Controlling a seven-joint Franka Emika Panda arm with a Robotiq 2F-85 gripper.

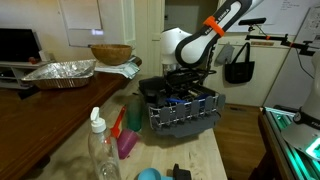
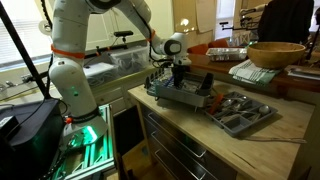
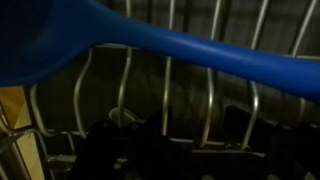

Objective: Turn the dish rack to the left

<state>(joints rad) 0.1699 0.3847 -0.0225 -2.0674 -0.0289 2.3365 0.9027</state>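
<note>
The dish rack [image 1: 182, 108] is a large dark grey tray with silver wire dividers, standing at the far end of the wooden table; it shows in both exterior views [image 2: 182, 94]. My gripper [image 1: 181, 82] points down into the rack's middle [image 2: 178, 70]. In the wrist view a blue utensil [image 3: 200, 50] crosses the top, above the wire dividers [image 3: 168, 100] and the rack's dark floor. My fingers [image 3: 165, 158] are only a black mass at the bottom, too dark to tell open from shut.
A clear bottle [image 1: 100, 150], a pink-purple item [image 1: 126, 136] and a small black object [image 1: 180, 172] stand on the near table. A foil tray [image 1: 60, 72] and wooden bowl [image 1: 110, 53] sit on the side counter. A grey cutlery tray [image 2: 240, 112] lies beside the rack.
</note>
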